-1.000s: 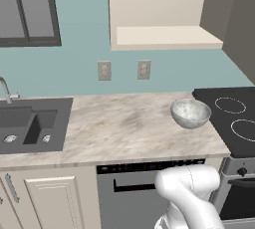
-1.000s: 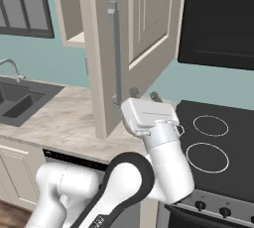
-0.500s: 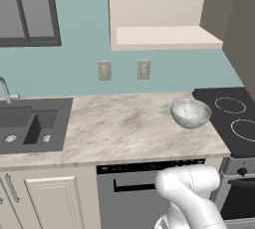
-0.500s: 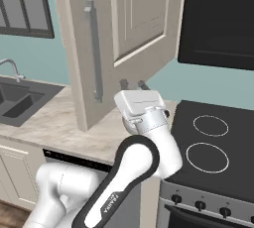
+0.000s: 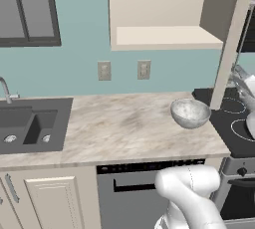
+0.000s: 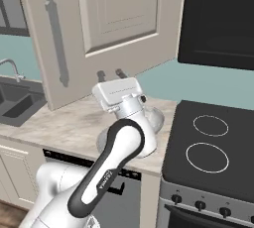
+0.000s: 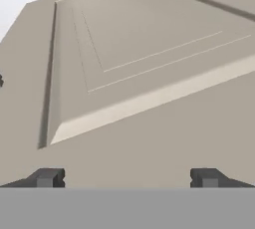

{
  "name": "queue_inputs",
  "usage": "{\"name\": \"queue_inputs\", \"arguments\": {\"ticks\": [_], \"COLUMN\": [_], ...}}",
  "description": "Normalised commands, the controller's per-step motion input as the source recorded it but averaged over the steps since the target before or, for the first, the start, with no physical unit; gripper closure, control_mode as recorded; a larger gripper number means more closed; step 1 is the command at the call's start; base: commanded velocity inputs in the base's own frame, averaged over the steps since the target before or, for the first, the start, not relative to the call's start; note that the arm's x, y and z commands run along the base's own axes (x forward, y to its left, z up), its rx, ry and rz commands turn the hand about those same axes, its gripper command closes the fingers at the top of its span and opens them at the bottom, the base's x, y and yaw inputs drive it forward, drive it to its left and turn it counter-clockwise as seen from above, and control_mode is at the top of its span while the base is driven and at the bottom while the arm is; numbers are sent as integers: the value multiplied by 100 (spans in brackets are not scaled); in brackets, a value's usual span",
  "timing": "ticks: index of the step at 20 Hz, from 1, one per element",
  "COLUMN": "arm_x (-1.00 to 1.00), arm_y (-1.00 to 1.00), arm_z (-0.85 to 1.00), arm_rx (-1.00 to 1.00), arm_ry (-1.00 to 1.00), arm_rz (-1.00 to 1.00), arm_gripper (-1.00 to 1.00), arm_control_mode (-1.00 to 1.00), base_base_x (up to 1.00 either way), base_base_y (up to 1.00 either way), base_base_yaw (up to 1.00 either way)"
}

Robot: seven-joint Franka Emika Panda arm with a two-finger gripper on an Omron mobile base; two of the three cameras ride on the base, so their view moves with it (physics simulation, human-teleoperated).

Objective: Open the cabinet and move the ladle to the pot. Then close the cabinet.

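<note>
The beige upper cabinet stands open, and its lower shelf shows bare. Its raised-panel door is swung wide, with the silver bar handle at its left side. In the left base view the door shows edge-on. My gripper is open in front of the door's lower part, to the right of the handle, with nothing between its fingers. In the hand view the gripper faces the door panel closely. The ladle and the pot are out of view.
A speckled grey bowl sits on the marble counter beside the black stove. A dark sink with a faucet lies at the left, below a window. A dishwasher front is below the counter.
The cabinet door has swung partway toward closed. My gripper has left the handle and now sits to its right in front of the door's lower part, still open.
</note>
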Motion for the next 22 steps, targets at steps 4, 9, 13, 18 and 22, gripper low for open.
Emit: {"name": "queue_inputs", "arguments": {"ticks": [4, 9, 13, 18, 22], "arm_x": [31, 40, 51, 55, 65], "arm_y": [80, 83, 68, 64, 51], "arm_z": [20, 14, 4, 0, 0], "arm_rx": [-2, -5, -7, -9, -8], "arm_ry": [-4, -2, 0, 0, 0], "arm_rz": [0, 0, -1, -5, -10], "arm_gripper": [-100, -100, -100, -100, -100], "arm_control_mode": [-100, -100, -100, -100, -100], "base_base_x": [0, 0, 0, 0, 0], "base_base_y": [0, 0, 0, 0, 0], "base_base_yaw": [0, 0, 0, 0, 0]}}
